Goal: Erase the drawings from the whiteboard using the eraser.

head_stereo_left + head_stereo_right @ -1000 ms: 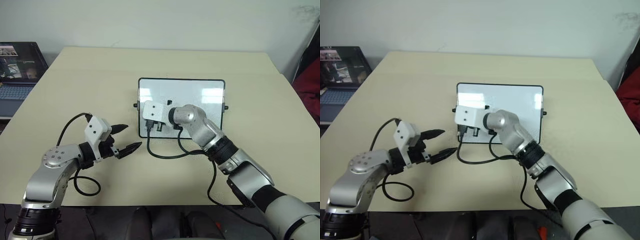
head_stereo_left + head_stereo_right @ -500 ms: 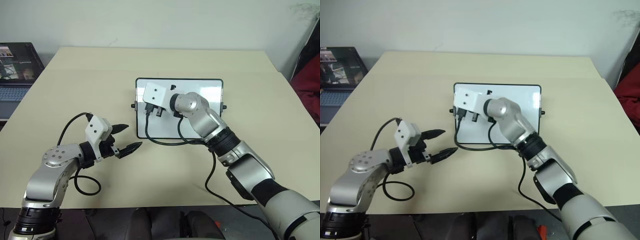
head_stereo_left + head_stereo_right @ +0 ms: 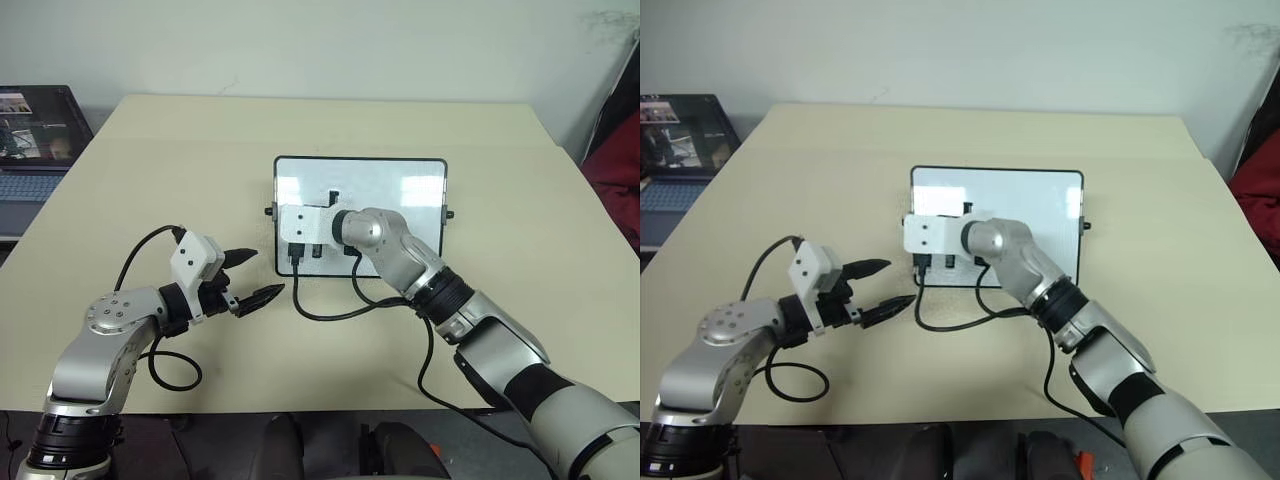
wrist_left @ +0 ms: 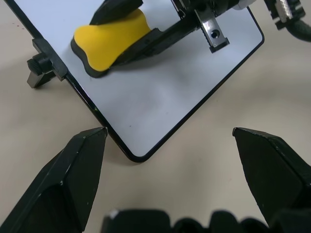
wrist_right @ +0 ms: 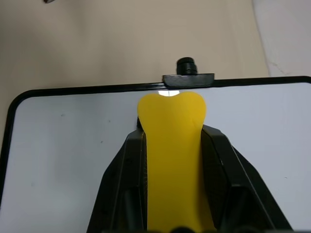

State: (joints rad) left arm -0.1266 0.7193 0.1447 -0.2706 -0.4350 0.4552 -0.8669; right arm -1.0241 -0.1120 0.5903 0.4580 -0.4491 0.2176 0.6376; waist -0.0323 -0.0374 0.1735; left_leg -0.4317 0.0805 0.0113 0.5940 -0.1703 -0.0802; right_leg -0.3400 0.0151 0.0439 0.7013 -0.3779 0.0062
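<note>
Bright yellow block eraser (image 5: 172, 160), clamped in right gripper (image 5: 172, 145), long axis toward glossy black-framed whiteboard's (image 3: 400, 195) left side knob (image 5: 186, 65). Left gripper (image 3: 252, 278) spread, empty.

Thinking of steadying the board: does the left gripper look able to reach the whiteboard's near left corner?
Probably yes. The left gripper, open, faces the whiteboard corner across bare table; the right gripper, with the eraser, works farther in.

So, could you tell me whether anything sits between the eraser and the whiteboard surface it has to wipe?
Nothing visible does. The right hand is shut on the yellow eraser, which lies against the whiteboard near its side knob. The left hand hangs open off the board.
</note>
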